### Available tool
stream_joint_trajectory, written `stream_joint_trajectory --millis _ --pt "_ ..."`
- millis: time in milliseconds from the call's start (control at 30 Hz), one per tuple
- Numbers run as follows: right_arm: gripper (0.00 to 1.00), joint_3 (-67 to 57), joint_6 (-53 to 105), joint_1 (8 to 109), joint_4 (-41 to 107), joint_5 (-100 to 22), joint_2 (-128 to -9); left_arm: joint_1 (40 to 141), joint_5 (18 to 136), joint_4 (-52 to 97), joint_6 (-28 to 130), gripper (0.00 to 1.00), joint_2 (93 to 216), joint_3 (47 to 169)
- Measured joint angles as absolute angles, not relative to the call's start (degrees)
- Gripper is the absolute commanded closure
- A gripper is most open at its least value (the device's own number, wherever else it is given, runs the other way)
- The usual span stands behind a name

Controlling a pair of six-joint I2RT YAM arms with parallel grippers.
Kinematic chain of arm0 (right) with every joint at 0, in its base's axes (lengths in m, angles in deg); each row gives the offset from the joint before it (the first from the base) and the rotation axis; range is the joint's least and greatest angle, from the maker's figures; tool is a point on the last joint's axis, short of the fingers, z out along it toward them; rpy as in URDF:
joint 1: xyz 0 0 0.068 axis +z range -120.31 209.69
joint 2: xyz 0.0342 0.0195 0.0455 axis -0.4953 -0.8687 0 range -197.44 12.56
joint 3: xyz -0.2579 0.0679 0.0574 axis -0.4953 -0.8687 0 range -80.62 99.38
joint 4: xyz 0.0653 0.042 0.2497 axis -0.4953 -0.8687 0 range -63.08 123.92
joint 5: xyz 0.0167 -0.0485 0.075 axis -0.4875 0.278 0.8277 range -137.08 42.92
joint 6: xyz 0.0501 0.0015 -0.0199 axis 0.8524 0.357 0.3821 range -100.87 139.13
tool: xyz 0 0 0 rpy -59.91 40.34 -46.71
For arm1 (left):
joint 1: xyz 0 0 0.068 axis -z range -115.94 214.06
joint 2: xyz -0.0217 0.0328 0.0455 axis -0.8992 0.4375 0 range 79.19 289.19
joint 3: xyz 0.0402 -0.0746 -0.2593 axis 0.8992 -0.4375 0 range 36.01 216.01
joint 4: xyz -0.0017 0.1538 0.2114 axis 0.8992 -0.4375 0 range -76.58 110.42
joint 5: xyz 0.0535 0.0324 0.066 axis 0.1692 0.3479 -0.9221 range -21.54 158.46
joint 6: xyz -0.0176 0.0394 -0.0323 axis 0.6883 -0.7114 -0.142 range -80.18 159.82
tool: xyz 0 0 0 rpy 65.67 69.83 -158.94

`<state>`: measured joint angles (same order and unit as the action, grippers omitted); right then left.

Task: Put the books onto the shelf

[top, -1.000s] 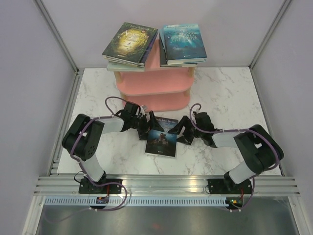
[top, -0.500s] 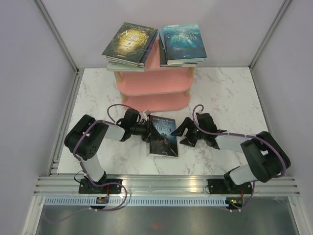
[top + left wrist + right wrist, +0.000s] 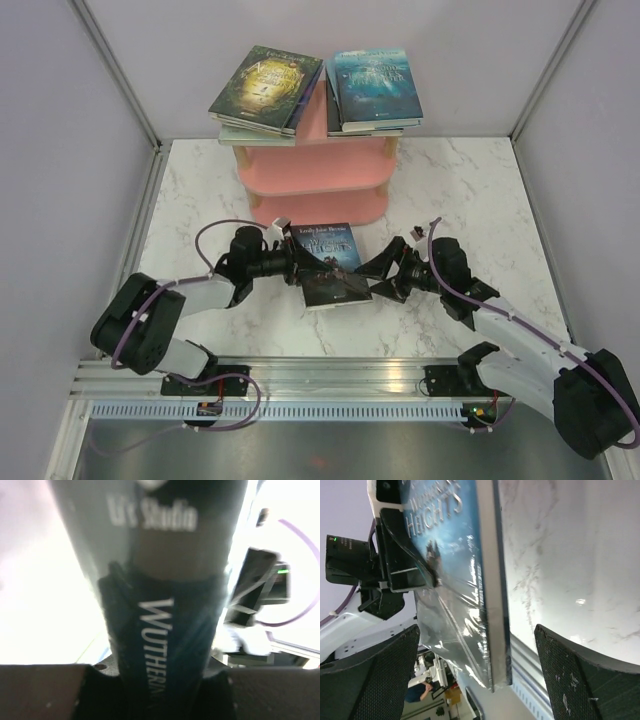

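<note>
A dark blue book [image 3: 330,262] titled "Wuthering Heights" is raised off the table in front of the pink shelf [image 3: 315,172]. My left gripper [image 3: 298,268] is shut on its spine edge; in the left wrist view the spine [image 3: 167,630] fills the gap of that gripper [image 3: 165,685]. My right gripper [image 3: 385,272] stands open at the book's opposite side. In the right wrist view the book's page edge [image 3: 492,605] sits between the wide-apart fingers [image 3: 375,675] of that gripper [image 3: 480,677], touching neither. Two stacks of books lie on the shelf's top: green-gold [image 3: 266,88] and teal [image 3: 373,88].
The marble table [image 3: 470,190] is walled on three sides. The shelf's two lower boards [image 3: 330,208] show nothing on their visible parts. An aluminium rail [image 3: 340,378] runs along the near edge by the arm bases.
My left gripper shut on the book's spine and raised it off the table. My right gripper opened wider and followed along the book's other edge. Both arms rose.
</note>
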<state>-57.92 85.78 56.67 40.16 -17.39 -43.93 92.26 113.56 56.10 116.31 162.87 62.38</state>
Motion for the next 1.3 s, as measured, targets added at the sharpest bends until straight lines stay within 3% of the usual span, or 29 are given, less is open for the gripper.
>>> stream_joint_trajectory --millis 167,367,633,733,833,933,967,1000,1100,1300 --pt "0.08 -54.6 87.7 58.5 38.7 -16.9 -41.8 92.2 111.5 61.5 122.9 0.98 156.1 62.4" --pt "0.4 -54.2 93.9 58.7 41.5 -16.9 -38.1 92.2 109.4 65.9 128.5 0.98 152.2 62.2" --pt "0.52 -49.2 100.3 61.2 44.9 -17.1 -39.4 92.3 107.4 69.5 134.2 0.98 151.9 61.8" --pt "0.67 -47.3 101.5 63.5 45.5 -17.2 -41.7 92.7 107.0 71.2 135.0 0.98 151.3 61.9" --pt "0.99 -45.7 102.0 65.4 45.3 -17.5 -43.1 93.0 107.0 72.3 135.6 0.98 151.3 62.6" --pt "1.0 -44.1 101.4 65.6 42.8 -18.3 -42.5 93.0 107.1 72.2 135.7 0.95 150.9 63.3" --pt "1.0 -43.6 101.1 65.7 41.7 -18.7 -42.0 93.1 107.3 71.7 135.7 0.91 150.7 63.6" --pt "1.0 -43.2 100.8 65.9 40.6 -19.1 -41.4 93.2 107.6 70.6 135.5 0.78 150.2 64.2" --pt "1.0 -42.5 100.6 66.4 37.6 -20.2 -38.8 93.8 108.6 65.2 133.4 0.64 148.4 66.7" --pt "1.0 -41.0 98.0 67.1 30.4 -22.5 -31.9 95.0 110.6 43.7 121.9 0.55 142.5 74.6"
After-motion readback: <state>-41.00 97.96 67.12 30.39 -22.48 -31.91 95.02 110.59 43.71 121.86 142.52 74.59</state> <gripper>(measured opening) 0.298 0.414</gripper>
